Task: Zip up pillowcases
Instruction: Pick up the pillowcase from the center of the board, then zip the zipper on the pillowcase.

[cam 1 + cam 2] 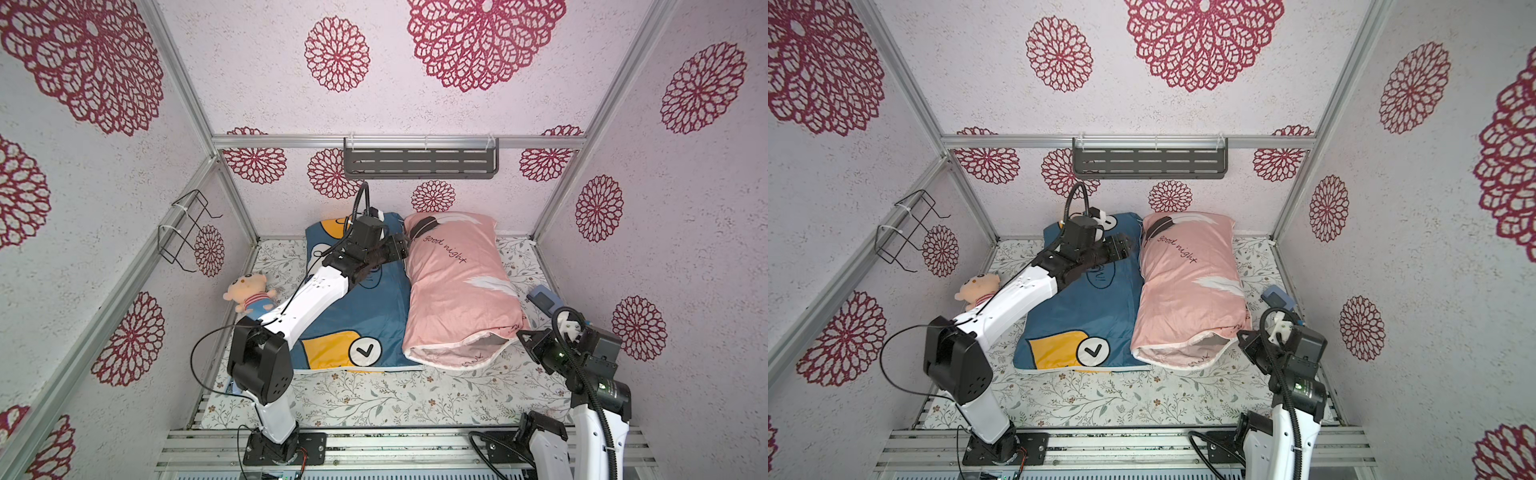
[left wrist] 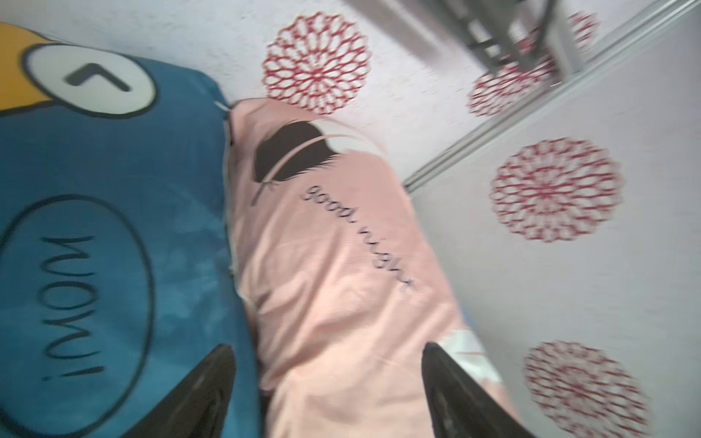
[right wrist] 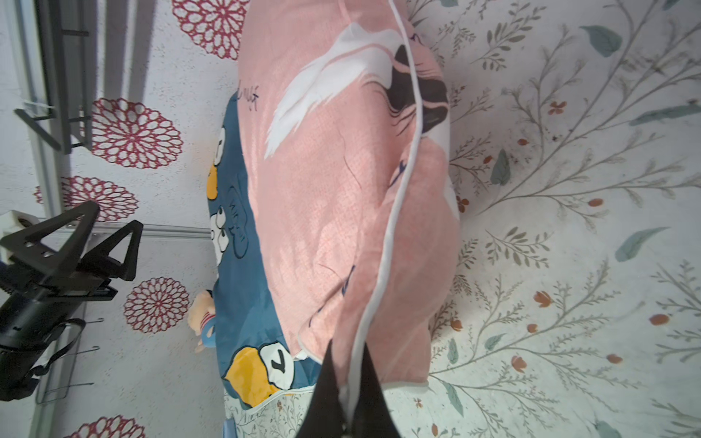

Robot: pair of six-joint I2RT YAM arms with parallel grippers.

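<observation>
Left end effector [image 2: 326, 347] apart over where blue case [image 1: 365, 316] meets pink case [image 1: 453, 286] toward the surface's [image 1: 374, 395] far edge, right end effector [image 3: 349, 364] clamped on pink case's near end.

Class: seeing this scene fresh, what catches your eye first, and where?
Two pillowcases lie side by side on the flowered sheet: a blue cartoon pillowcase beside a pink pillowcase lettered "good night". The right hand pinches the pink one's white-piped near edge; the left hand hangs open over their far ends.

Bare bedsheet [image 1: 374, 399] in front of blue pillowcase [image 1: 365, 316]; plush doll [image 1: 249, 293] alongside.
</observation>
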